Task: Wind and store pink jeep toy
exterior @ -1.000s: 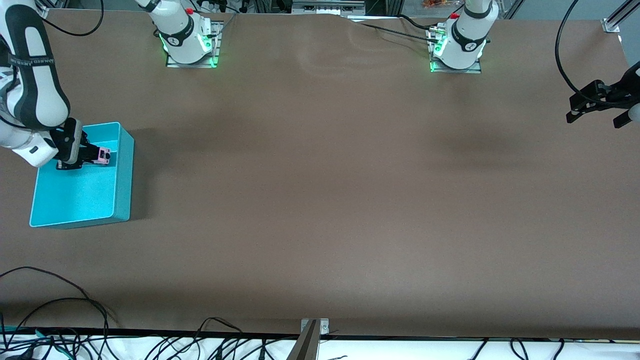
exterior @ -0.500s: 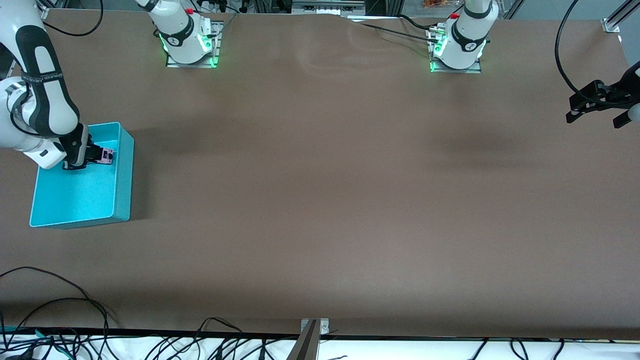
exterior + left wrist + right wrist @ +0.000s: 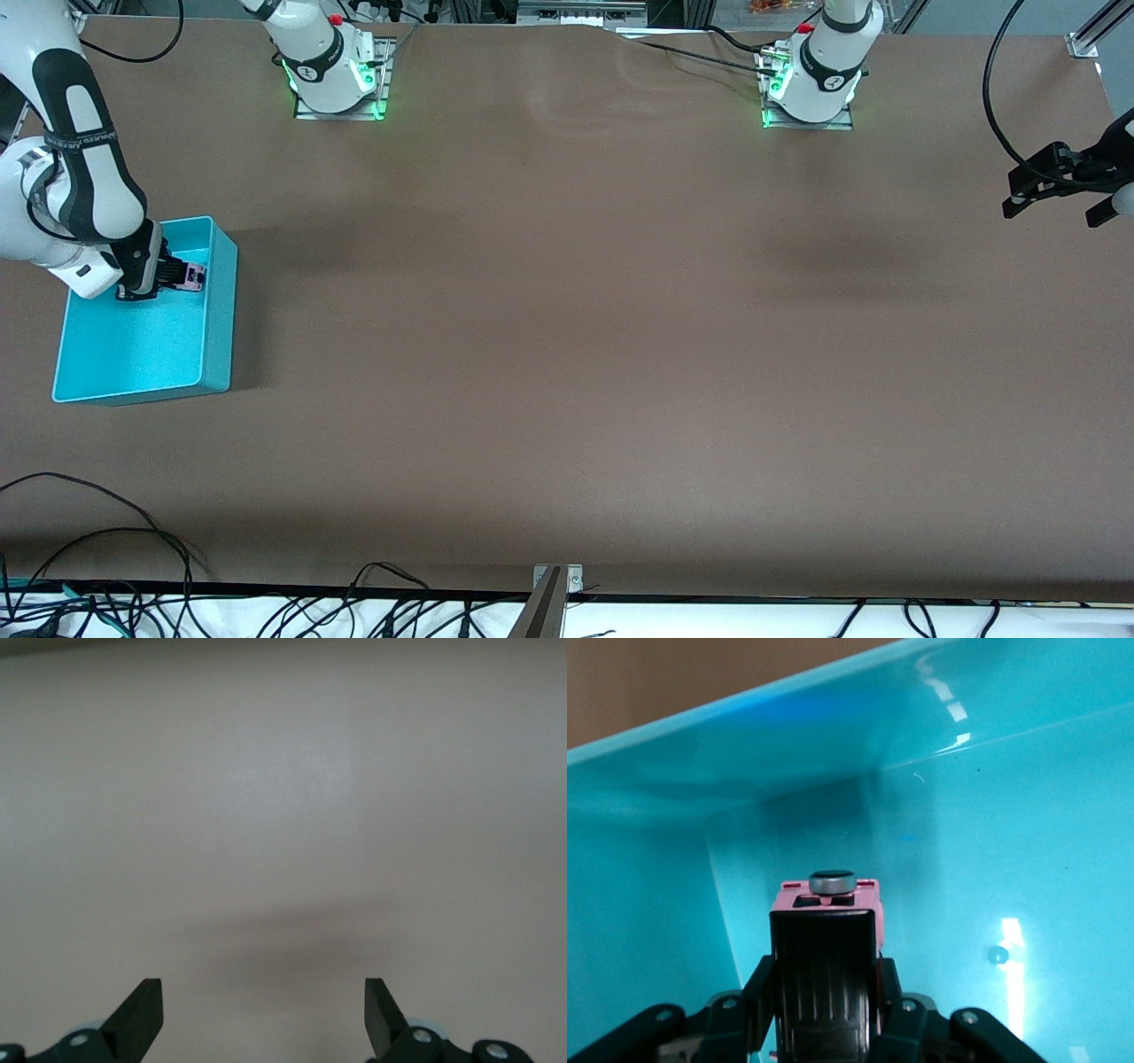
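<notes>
The pink jeep toy point(image 3: 190, 276), tiny with a black roof, hangs in my right gripper point(image 3: 180, 276), which is shut on it over the turquoise bin point(image 3: 219, 306). In the right wrist view the jeep point(image 3: 828, 950) fills the space between the fingers, its black roof facing the camera, with the bin's inner walls point(image 3: 966, 842) close around it. My left gripper point(image 3: 1054, 188) waits open in the air at the left arm's end of the table; its fingertips point(image 3: 142, 1014) frame only bare brown table.
The bin sits at the right arm's end of the table. Both arm bases point(image 3: 337, 75) stand along the table's edge farthest from the front camera. Cables point(image 3: 106, 567) lie along the nearest edge.
My right gripper has shifted slightly with the jeep inside the bin, toward the bin's wall that faces the table's middle. The left arm has not moved.
</notes>
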Tool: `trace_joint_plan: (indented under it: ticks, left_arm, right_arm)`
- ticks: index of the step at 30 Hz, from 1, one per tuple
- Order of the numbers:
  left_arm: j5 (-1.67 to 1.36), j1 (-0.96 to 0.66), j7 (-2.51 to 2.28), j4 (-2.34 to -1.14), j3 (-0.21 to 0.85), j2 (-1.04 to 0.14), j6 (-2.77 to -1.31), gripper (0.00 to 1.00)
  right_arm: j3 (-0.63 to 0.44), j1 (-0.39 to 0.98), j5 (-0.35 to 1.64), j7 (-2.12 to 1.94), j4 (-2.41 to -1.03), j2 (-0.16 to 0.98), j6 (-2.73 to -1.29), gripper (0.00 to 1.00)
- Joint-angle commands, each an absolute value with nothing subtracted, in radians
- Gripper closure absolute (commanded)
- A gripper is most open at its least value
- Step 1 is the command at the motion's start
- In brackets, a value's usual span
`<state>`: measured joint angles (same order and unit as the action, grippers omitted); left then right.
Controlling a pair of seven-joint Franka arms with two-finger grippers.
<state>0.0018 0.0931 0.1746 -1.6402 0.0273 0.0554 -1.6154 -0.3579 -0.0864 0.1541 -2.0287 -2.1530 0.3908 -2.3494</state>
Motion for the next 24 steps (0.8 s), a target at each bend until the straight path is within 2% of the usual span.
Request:
trace_joint_plan:
  ticks: [1, 5, 11, 15, 24]
  left_arm:
    - [0.002, 0.094, 0.167, -1.608, 0.031, 0.040, -1.597, 0.00]
    - [0.000, 0.095, 0.167, -1.608, 0.031, 0.040, -1.597, 0.00]
    - [0.000, 0.097, 0.167, -1.608, 0.031, 0.040, -1.598, 0.00]
    - [0.000, 0.097, 0.166, -1.608, 0.031, 0.040, -1.597, 0.00]
    - [0.002, 0.097, 0.167, -1.608, 0.029, 0.040, -1.597, 0.00]
  right_arm:
    - [-0.354, -0.087, 0.184, -2.052, -2.166, 0.396, -2.381, 0.63]
    - [-0.353, -0.087, 0.184, -2.042, -2.166, 0.384, -2.376, 0.36]
    - [-0.354, -0.086, 0.184, -2.040, -2.166, 0.350, -2.372, 0.13]
    - [-0.354, -0.084, 0.184, -2.040, -2.168, 0.322, -2.362, 0.07]
    - [-0.353, -0.080, 0.184, -1.976, -2.168, 0.233, -2.264, 0.07]
